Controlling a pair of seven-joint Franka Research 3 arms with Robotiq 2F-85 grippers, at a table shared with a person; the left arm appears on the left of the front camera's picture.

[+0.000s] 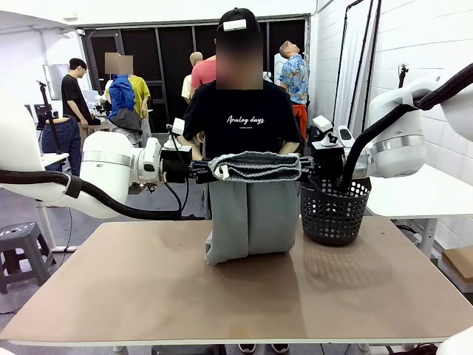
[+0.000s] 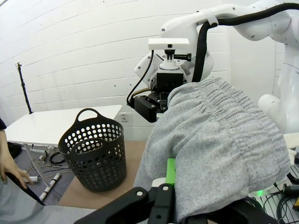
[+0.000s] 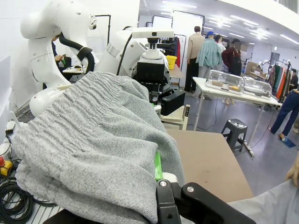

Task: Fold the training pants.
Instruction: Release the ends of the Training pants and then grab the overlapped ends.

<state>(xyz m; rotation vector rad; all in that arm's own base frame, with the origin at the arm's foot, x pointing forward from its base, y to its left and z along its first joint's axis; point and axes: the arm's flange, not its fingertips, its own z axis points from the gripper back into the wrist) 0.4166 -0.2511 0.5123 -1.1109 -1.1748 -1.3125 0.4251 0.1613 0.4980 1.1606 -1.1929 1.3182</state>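
Above the surface (image 1: 148, 296), front view: my left tool (image 1: 201, 170) and right tool (image 1: 304, 167) are each clamped on the waistband of the training pants (image 1: 247, 214), whose legs hang down to it, near the basket (image 1: 335, 211). Left wrist view: grey fabric drapes over my fingers (image 2: 171, 171). Right wrist view: likewise.

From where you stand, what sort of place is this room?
Most likely a robotics lab or workshop, not a home. A white left arm and right arm hold the training pants over a plain table; a bare white brick wall stands alongside, and loose cables lie nearby.
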